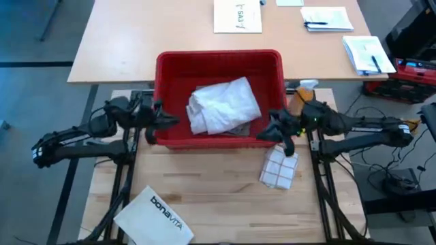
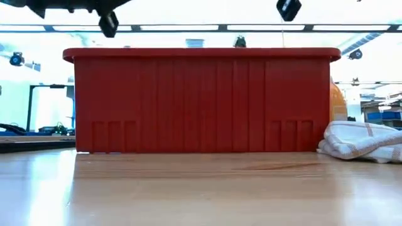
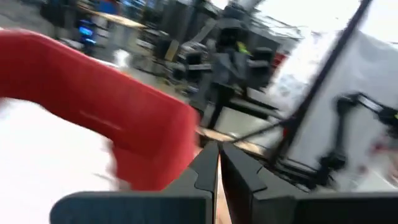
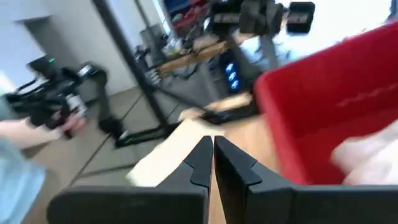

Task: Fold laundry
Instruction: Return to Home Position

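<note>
The laundry point(image 1: 223, 105) is a crumpled white heap with a grey piece at its near edge, lying inside a red bin point(image 1: 170, 68). A folded white cloth with red check lines point(image 1: 279, 169) lies flat on the table just in front of the bin's right near corner; the low view shows it as a small stack point(image 2: 364, 141). My left gripper point(image 1: 170, 122) hovers shut at the bin's left near corner, and the left wrist view point(image 3: 219, 158) shows nothing between its fingers. My right gripper point(image 1: 271, 131) hovers shut at the bin's right near corner, above the folded cloth's far edge, and is likewise empty point(image 4: 212, 155).
A stiff white bag printed "bonavita" point(image 1: 155, 218) lies near the table's front left. The red bin's tall wall point(image 2: 201, 100) spans the table's middle. An orange spray bottle point(image 1: 308, 85) stands behind the bin's right side. Bare wood lies between bag and cloth.
</note>
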Motion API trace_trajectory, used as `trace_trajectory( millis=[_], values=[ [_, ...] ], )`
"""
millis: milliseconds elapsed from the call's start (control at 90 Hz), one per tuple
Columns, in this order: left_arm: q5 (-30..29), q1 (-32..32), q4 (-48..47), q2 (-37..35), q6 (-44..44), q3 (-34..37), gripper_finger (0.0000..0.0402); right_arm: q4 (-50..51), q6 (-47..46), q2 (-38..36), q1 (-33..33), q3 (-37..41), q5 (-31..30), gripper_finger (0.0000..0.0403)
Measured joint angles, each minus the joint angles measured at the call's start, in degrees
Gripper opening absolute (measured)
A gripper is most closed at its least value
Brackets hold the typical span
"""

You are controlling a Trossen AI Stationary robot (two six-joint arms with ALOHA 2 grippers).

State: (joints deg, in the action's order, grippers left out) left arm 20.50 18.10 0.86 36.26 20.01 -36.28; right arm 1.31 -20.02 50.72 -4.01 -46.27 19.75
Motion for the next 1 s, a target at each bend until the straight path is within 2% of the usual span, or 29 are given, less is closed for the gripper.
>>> trace_trajectory(
  millis=[67,178,278,411,522,667,722,778,822,922,1000],
  values=[
    [1.80,-3.70,-0.53,-1.48,-1.79,2.02,0.0000,1.08,-1.04,-0.12,3.21,1.33,0.18,0.0000],
    [1.18,-8.50,-1.96,-3.04,-4.04,4.48,0.0000,1.49,-0.96,-0.68,7.87,2.06,0.18,0.0000],
    [-0.46,-10.28,-0.86,-3.42,-4.50,5.99,0.0000,1.69,-2.92,-0.29,9.81,2.04,0.14,0.0000],
    [1.39,-12.39,0.55,-2.39,-3.30,6.44,0.0000,1.98,-4.25,0.15,11.26,2.06,0.19,0.0000],
    [2.69,-14.51,2.33,-2.09,-4.85,6.50,0.0000,1.11,-9.91,0.43,12.67,2.06,0.75,0.0000],
    [5.16,-17.75,6.47,-2.01,-15.69,6.56,0.0000,-0.90,2.25,-0.32,15.85,2.08,5.51,0.0000],
    [5.13,-18.89,6.89,-1.82,-19.07,6.98,0.0000,-2.70,2.63,-0.49,15.92,2.09,1.98,0.0000],
    [4.26,-19.46,8.13,-1.41,-19.13,8.19,0.0000,-4.15,0.69,-0.09,15.78,2.07,-4.16,0.0000],
    [4.09,-19.90,9.72,-0.98,-17.84,9.62,0.0000,-4.27,0.52,0.47,16.21,2.10,-5.76,0.0000],
    [4.03,-21.01,13.48,-0.37,-14.41,13.71,0.0000,-4.64,6.50,0.93,18.52,3.65,-1.12,0.0000],
    [3.97,-21.93,20.04,-0.13,-13.39,16.80,0.0000,-10.16,9.46,0.53,19.62,6.32,3.56,0.0000]
  ],
)
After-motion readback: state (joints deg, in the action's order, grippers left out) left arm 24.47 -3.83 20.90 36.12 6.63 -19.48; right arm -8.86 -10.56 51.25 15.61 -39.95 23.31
